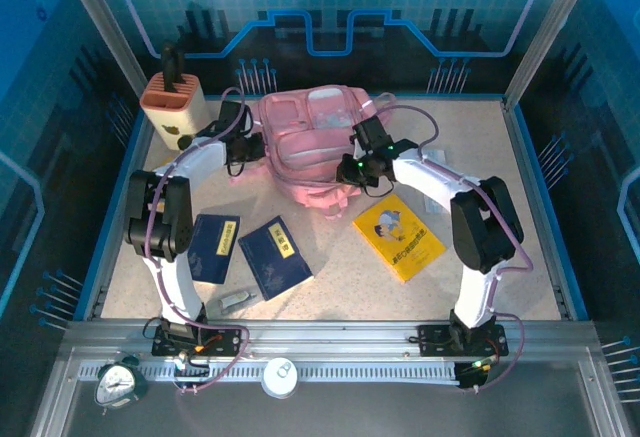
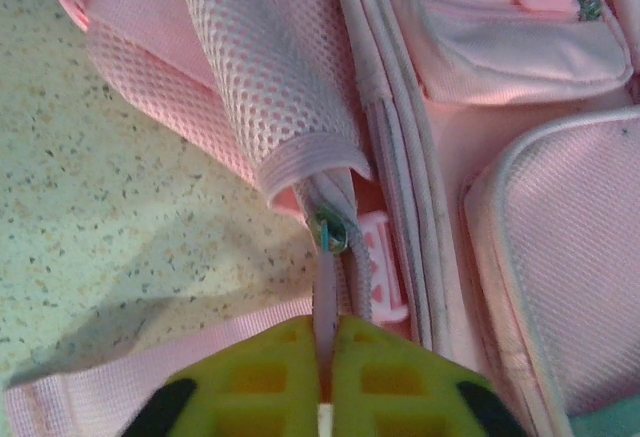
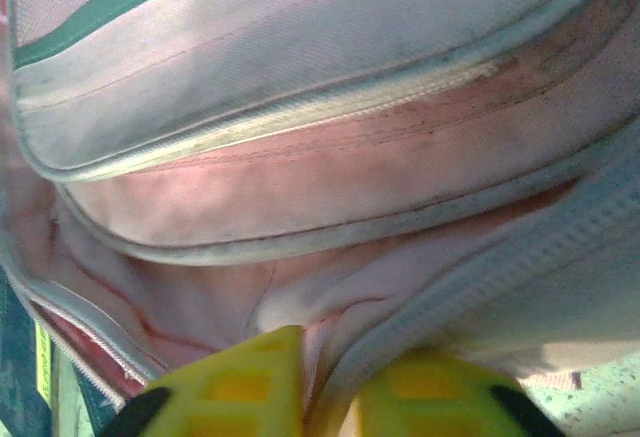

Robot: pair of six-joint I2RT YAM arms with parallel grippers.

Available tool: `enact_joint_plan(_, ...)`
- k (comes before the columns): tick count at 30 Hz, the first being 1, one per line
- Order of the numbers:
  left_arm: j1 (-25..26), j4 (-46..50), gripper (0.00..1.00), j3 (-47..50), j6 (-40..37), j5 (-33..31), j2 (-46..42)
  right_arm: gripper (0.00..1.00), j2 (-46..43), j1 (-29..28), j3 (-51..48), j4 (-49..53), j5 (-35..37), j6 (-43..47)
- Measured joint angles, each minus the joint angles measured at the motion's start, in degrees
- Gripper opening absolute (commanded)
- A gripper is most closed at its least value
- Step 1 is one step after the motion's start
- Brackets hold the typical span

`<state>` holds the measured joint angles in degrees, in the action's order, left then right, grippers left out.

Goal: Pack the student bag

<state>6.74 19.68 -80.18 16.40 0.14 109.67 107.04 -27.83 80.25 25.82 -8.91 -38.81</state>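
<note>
Your table [image 1: 330,292] is a pale speckled slab with a blue rim. Taking its centre as the dial, you have the student bag [image 1: 305,132] lying at 12 o'clock and a peach holder [image 1: 172,107] standing at 10. A dark blue booklet [image 1: 214,248] lies flat at 8, a second blue booklet [image 1: 275,256] near it at 7. A small grey item [image 1: 232,302], not identifiable, sits toward the 7 o'clock edge. A yellow book [image 1: 399,236] lies flat at 4.
</note>
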Motion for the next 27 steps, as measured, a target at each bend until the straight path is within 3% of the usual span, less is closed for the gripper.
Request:
enact_joint_plan(2, 0.0, 0.0, 0.30, 0.7, 0.0, 1.2, -0.6, 0.43, -0.9, 0.0, -0.5, -0.5, 0.5, 0.5)
enact_joint_plan(7, 0.1, 1.5, 0.41, 6.1, 1.2, 4.5, -6.5, 0.58, -7.2, 0.1, -4.4, -0.9, 1.1, 3.0)
enact_joint_plan(13, 2.2, 1.5, 0.49, 15.5, 7.9, 8.8, -19.2, 0.75, -19.1, 2.3, -11.5, 0.7, 1.2, 5.5)
enact_joint_plan(19, 12.9, 0.0, 0.54, 24.8, 17.1, 8.3, -30.2, 0.88, -26.8, 8.1, -23.1, 3.0, -0.6, 7.1)
enact_joint_plan(27, 29.8, -5.4, 0.55, 33.0, 33.3, -0.3, -35.2, 0.98, -31.4, 12.7, -37.9, 3.3, -6.3, 8.2)
